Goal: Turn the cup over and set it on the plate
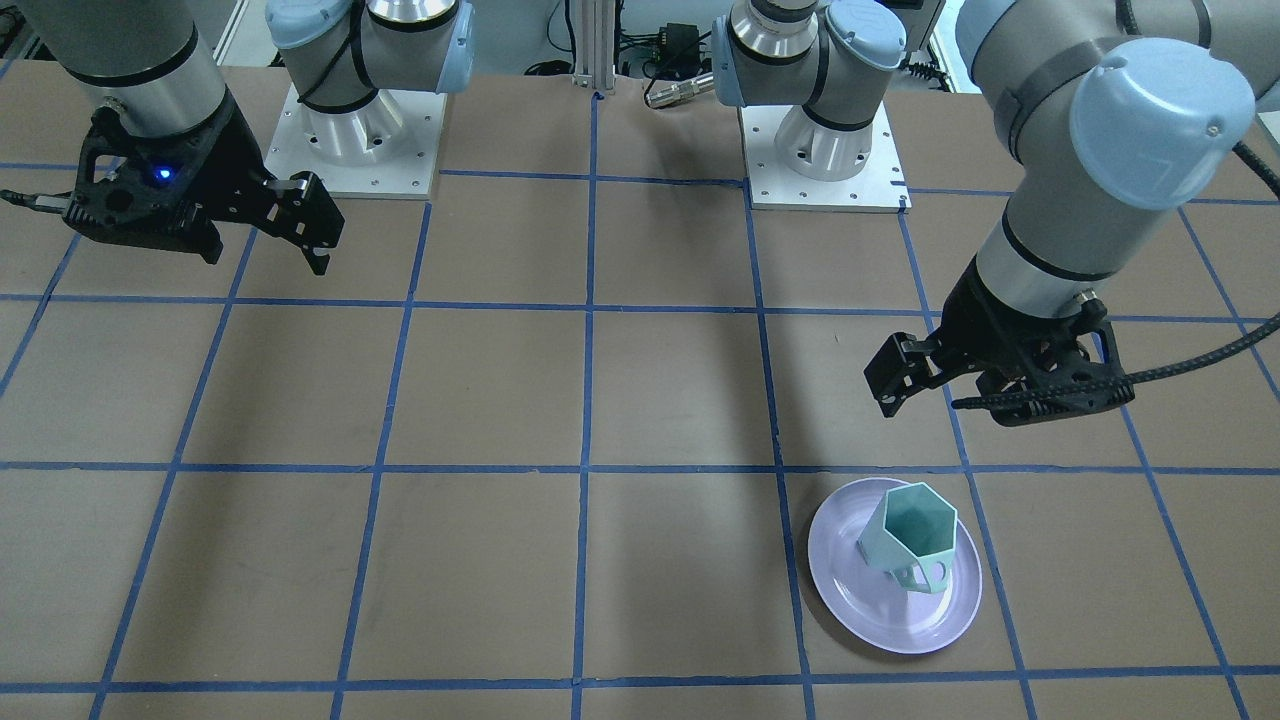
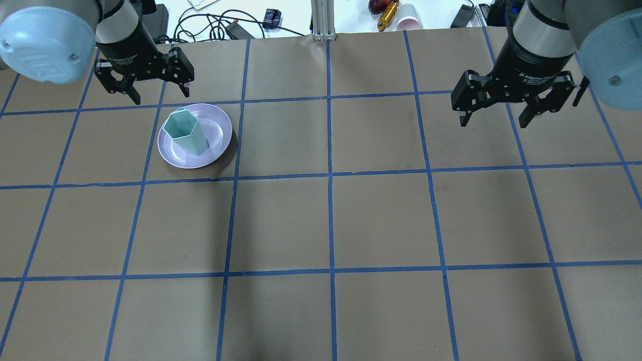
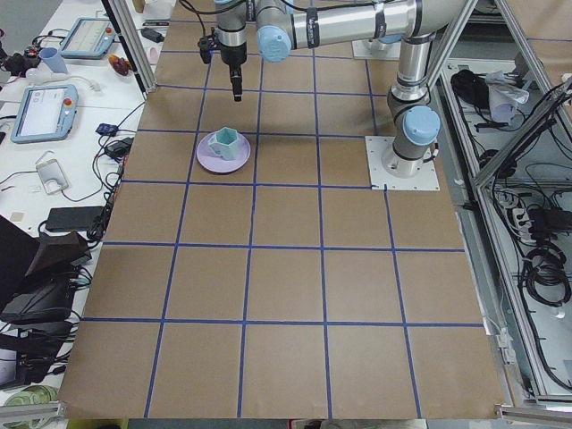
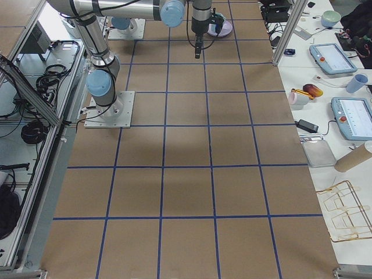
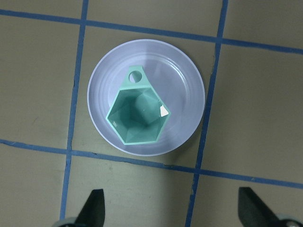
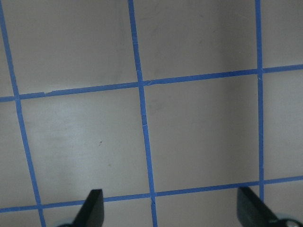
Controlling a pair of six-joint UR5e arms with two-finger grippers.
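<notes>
Left tool (image 2: 161,94) hangs with its jaws spread wide and empty, raised over the worktop (image 2: 331,225) close by the plate (image 2: 220,131) and touching neither it nor the cup (image 2: 186,131). Standing upright on that pale lavender plate, the mint-green cup has its hexagonal mouth open upward and its angular handle turned away from the robot, in the robot's left part of the brown, blue-taped worktop. Right tool (image 2: 494,120), likewise wide open and holding nothing, hovers over the worktop's other side, well apart from them.
</notes>
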